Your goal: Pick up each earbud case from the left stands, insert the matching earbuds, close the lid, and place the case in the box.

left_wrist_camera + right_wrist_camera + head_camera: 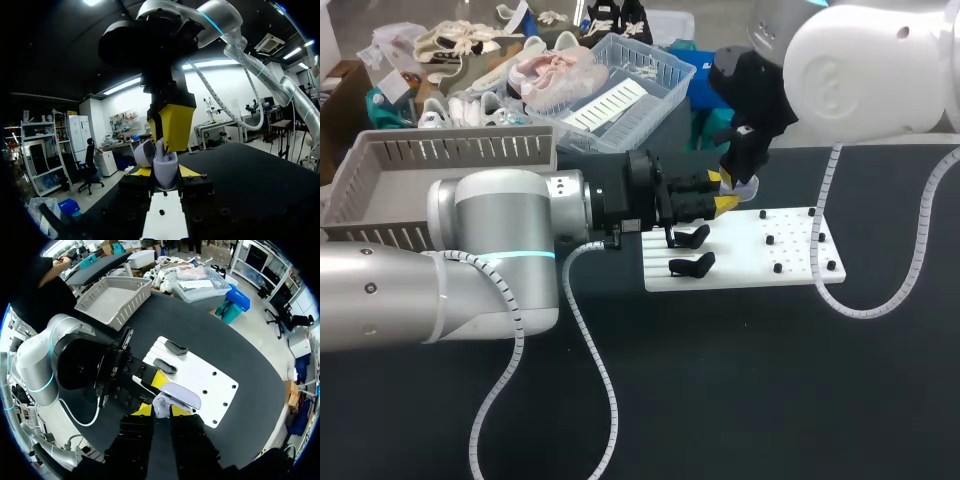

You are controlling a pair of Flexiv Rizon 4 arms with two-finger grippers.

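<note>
Nearest you, at the lower left of the head view, your left arm [500, 250] runs in toward the middle of the frame. The left gripper [720, 192] sits just above the far edge of the white board [750, 272]. At that board's left end, the two black stands [691, 238] are both bare.

In the left wrist view, that gripper's yellow tips press on two sides of the earbud case [165, 172] — clamped on its lower body, with the lid [145, 152] swung open beside it. The right gripper [161, 411] comes in from the upper right and meets the case from above. It is closed on something small and pale at the open case. Furthest back, at the upper left, is the grey box [440, 160].

Expect the case to be light, hard-shelled and smooth, so it will likely slip or twist if squeezed off-centre. The open lid and its hinge look like the weak part — don't pull or carry by them. Hold the body across its broad sides, below the rim. Press the lid down gently over its middle.
</note>
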